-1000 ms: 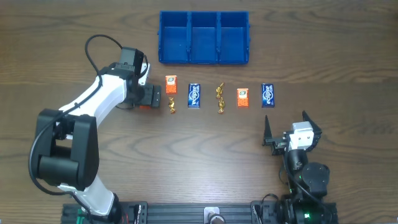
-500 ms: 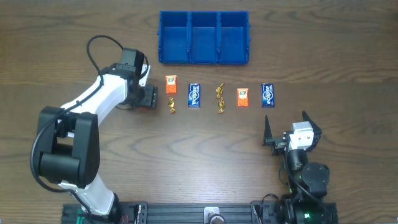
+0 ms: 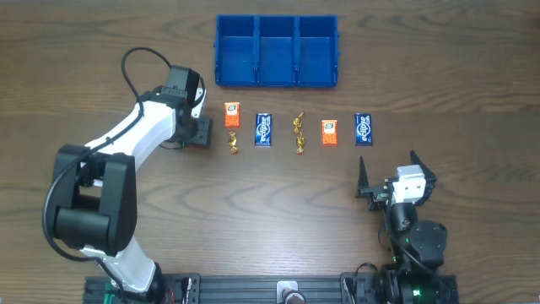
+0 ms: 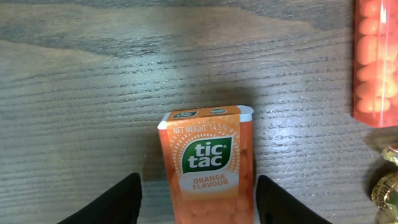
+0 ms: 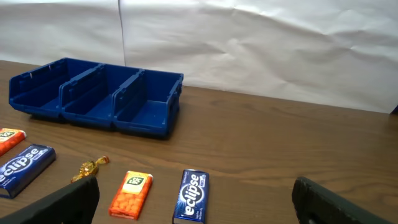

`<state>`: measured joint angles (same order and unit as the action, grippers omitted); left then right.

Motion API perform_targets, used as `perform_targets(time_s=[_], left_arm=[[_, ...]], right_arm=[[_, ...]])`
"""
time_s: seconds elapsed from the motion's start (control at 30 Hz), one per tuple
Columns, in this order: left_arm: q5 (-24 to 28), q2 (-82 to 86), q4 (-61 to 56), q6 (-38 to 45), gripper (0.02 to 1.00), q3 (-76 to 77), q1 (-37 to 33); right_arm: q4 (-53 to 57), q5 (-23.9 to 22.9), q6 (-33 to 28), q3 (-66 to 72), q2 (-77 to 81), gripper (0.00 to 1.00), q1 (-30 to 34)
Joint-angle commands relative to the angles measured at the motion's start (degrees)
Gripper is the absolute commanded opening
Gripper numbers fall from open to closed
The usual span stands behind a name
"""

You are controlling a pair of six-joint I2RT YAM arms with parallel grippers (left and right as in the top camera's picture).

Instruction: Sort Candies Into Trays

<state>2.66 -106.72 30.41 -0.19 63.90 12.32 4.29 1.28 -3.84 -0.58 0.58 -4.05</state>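
Note:
My left gripper (image 3: 201,131) hangs left of the candy row, closing on an orange candy box (image 4: 208,168) that sits between its fingers (image 4: 118,202). Beside it lie another orange box (image 4: 375,62) and a gold wrapped candy (image 4: 388,183). The row on the table holds an orange box (image 3: 231,115), a gold candy (image 3: 234,145), a blue pack (image 3: 264,129), two gold candies (image 3: 298,135), an orange box (image 3: 329,133) and a blue pack (image 3: 364,128). The blue three-bin tray (image 3: 277,19) stands behind them. My right gripper (image 3: 390,169) is open near its base.
In the right wrist view the tray (image 5: 93,93) has nothing in its bins, and a white wall rises behind the table. Bare wooden table spreads in front of the candy row and to both sides of the tray.
The left gripper has partly closed, and the orange box that showed under it is now hidden beneath it in the top view. The right arm has not moved.

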Motion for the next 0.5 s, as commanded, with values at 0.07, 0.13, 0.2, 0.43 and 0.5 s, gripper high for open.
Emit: perform_targets(time_s=[0.07,0.13,0.2,0.43,0.5], left_arm=[[-0.1,-2.3,-0.3,-0.7,0.516,0.9,0.1],[-0.1,-2.4,-0.5,-1.1,0.472,0.9,0.1],[0.2,-2.4,-0.9,-1.1,0.430,0.9,0.1],[1.6,-2.2,-0.5,-1.6,0.338,2.4,0.5],[1.4,-1.8,1.0,-2.1,0.312,5.3,1.5]], right_arm=[[0.4,-0.2,-0.7,0.1,-0.4,0.998,0.0],[0.4,-0.2,-0.7,0.1,-0.4,0.998,0.0],[0.4,-0.2,-0.7,0.1,-0.4,0.998,0.0],[0.4,-0.2,-0.7,0.1,-0.4,0.998,0.0],[0.3,-0.2,-0.7,0.1,-0.4,0.998,0.0]])
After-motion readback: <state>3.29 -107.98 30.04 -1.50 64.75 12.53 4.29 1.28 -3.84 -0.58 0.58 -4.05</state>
